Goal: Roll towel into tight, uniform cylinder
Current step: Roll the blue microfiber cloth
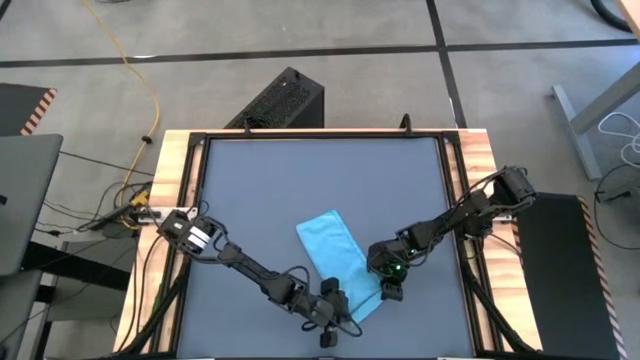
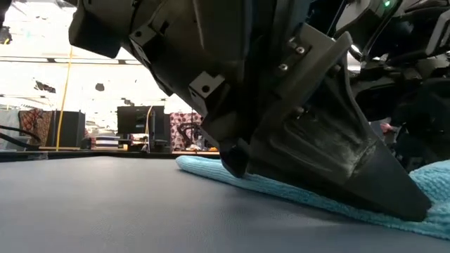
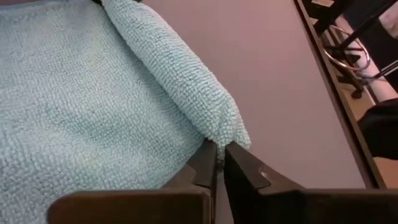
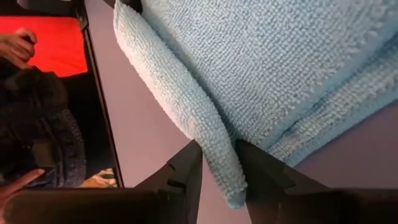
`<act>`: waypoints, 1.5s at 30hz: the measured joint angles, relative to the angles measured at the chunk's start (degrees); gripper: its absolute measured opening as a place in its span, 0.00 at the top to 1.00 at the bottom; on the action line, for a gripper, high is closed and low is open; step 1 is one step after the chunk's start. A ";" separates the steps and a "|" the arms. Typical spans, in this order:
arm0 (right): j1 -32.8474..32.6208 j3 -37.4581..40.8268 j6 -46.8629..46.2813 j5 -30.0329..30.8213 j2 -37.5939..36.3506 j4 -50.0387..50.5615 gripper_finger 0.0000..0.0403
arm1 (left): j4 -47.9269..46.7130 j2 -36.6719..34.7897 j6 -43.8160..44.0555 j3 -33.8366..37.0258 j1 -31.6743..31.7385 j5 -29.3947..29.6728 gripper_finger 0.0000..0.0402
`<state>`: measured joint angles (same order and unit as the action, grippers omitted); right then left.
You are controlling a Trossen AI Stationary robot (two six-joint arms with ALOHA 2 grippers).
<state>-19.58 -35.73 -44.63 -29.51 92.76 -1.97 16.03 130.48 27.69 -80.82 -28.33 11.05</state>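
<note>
The light-blue towel (image 1: 335,255) lies flat on the dark grey table (image 1: 260,190), slanting from the middle toward the near right. Its near edge is turned over into a thin roll (image 3: 180,74), which also shows in the right wrist view (image 4: 180,106). My left gripper (image 1: 335,302) is shut on the roll's one end, and my right gripper (image 1: 388,288) is part open around the other end. In the low view the towel (image 2: 211,169) lies on the tabletop behind a dark gripper body. My left gripper pinches the roll's end corner (image 3: 227,134) between its two fingers, which stand almost together. The rest of the towel lies on the table beyond them. My right gripper has the roll near its other end (image 4: 217,152) between its two fingers, which lie across it. The roll's tip (image 4: 236,196) sticks out past the fingers. The towel's flat part lies on the table.
The table has a wooden frame (image 1: 170,210) with black rails. A black box (image 1: 280,100) stands on the floor beyond the far edge. A person's hand (image 4: 15,40) shows off the table in the right wrist view. The tabletop's far half is bare.
</note>
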 joint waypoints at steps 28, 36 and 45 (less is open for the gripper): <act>-22.73 0.00 36.08 30.72 -13.19 1.59 0.68 | -0.04 -0.02 2.55 0.22 0.36 -11.46 1.00; -26.14 0.00 36.11 36.14 -6.69 -4.40 0.68 | 0.04 -0.02 1.48 0.24 0.38 -12.83 1.00; -26.55 0.00 36.07 40.15 -0.47 -8.35 0.68 | 0.11 -0.02 1.46 0.24 0.41 -13.44 1.00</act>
<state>-46.13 -35.73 -8.56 10.63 92.30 -10.32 16.14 130.45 29.15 -80.58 -27.92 -2.40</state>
